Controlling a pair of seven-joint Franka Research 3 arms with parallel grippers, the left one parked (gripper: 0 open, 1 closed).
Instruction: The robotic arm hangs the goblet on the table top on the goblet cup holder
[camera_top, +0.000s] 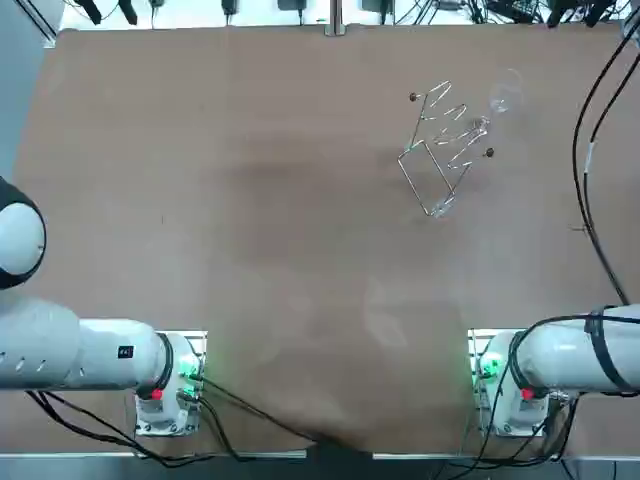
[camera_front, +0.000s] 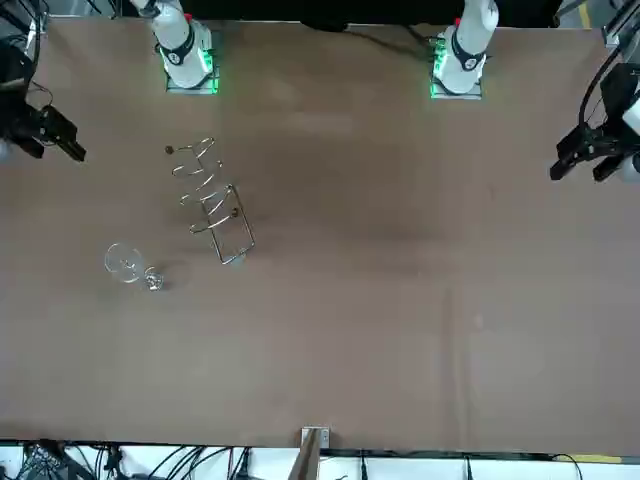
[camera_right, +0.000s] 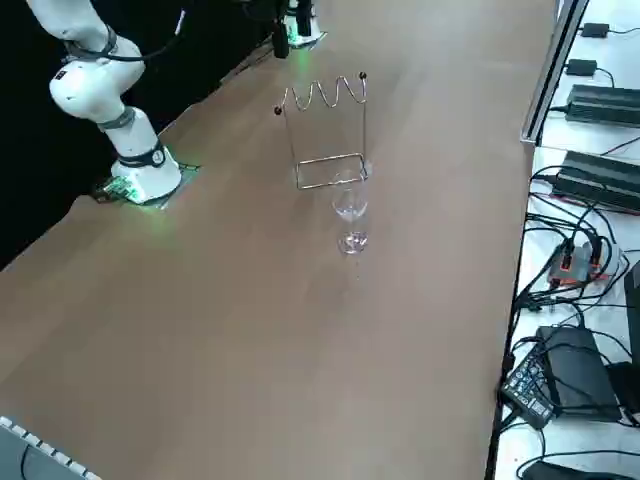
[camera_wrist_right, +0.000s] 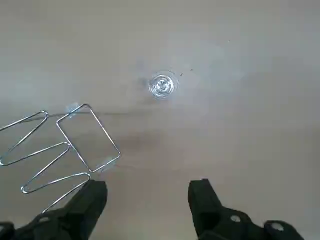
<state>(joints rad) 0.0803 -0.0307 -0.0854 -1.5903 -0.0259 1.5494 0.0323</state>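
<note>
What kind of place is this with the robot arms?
Probably a robot lab, not a kitchen. White robot arms are bolted to a big brown table, cables and black boxes lie beside it, and the open right gripper hangs above it, near a goblet and wire cup holder.

The goblet (camera_right: 351, 215) is small and of clear glass. It stands upright on the table, just beside the holder (camera_right: 364, 120) but apart from it. The holder is a thin wire rack with a wavy top bar, upright and empty. The right gripper (camera_wrist_right: 147, 197) hangs above them, fingers apart.
</note>
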